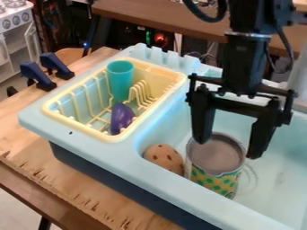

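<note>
Under everything I see a light brown wooden table [12, 121]. On it there is the big light blue plastic toy sink [108, 155], which has a dark blue lower part. Behind, in the upper left corner, stands a white toy stove [9, 27] with round knobs.

My black arm [246, 58] comes from the top edge, on the right half of the view, and hangs above the basin of the sink. In the other part of the sink sits a pale yellow plastic dish rack [114, 136] with thin bars. At the end of my arm, my black claw [230, 146] points downward. Its 2 fingers are spread wide, and nothing is pinched between them.

Near the left edge, 2 dark blue clamps [37, 76] are beside the sink.

The round can with the green and yellow pattern [212, 179] stands in the basin, near its front wall. My fingertips are at 2 sides of its grey top, as I see it; I cannot tell if 1 of them touches the rim.

In the rack, the teal plastic cup [120, 76] stands at the back, and the shiny purple toy eggplant [123, 117] leans in front of it. The brown ball with dark spots [163, 157] lies in the basin corner, just beside the can.
</note>
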Tool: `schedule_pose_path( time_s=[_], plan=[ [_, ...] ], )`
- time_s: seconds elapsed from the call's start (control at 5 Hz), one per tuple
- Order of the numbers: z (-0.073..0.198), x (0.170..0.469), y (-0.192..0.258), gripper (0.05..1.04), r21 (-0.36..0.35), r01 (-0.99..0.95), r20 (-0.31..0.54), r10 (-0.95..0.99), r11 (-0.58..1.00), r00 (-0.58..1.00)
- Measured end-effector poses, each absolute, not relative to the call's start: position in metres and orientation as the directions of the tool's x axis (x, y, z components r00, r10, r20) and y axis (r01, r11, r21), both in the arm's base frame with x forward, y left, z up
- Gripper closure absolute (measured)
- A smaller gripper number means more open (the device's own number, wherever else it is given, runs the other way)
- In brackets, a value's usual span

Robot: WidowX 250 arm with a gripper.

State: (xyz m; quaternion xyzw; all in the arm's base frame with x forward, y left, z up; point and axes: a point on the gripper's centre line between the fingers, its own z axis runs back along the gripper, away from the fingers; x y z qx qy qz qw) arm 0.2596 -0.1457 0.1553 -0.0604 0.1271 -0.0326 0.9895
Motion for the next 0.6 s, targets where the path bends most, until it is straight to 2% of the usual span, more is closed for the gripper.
schedule_pose_path(
  time_s=[0.6],
  plan=[
    [0.131,0.257,-0.149,0.081,-0.128,0.057,-0.333,-0.097,0.990,0.938]
  ],
)
